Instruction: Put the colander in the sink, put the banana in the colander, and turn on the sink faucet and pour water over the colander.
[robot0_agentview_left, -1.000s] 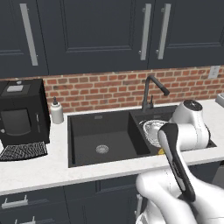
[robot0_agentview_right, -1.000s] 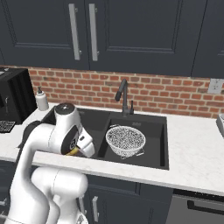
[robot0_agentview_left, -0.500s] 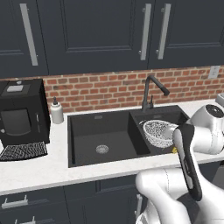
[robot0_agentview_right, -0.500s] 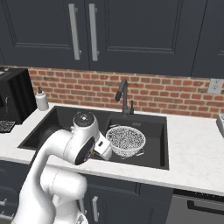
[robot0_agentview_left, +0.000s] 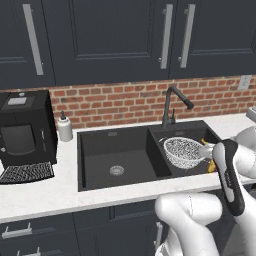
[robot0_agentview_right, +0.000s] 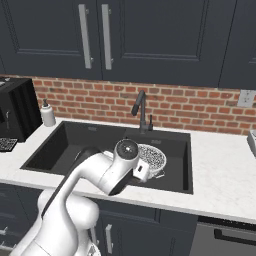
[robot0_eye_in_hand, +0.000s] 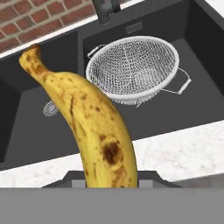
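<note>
The silvery wire-mesh colander sits upright in the narrower right basin of the black sink; it also shows in both base views. My gripper is shut on the lower end of the spotted yellow banana. The banana stands up in the hand view, above the front counter edge and just short of the colander. In the left base view the gripper and a bit of banana are at the colander's right side. The dark gooseneck faucet stands behind the colander; no water is running.
A black coffee machine and a flat dark mesh tray stand at the left. A white soap dispenser is by the brick wall. The wide basin's drain lies left of the colander. White counter extends to the right.
The arm has swung to the right along the front of the sink, carrying the banana from beside the wide basin to the colander's near side. The colander has not moved.
</note>
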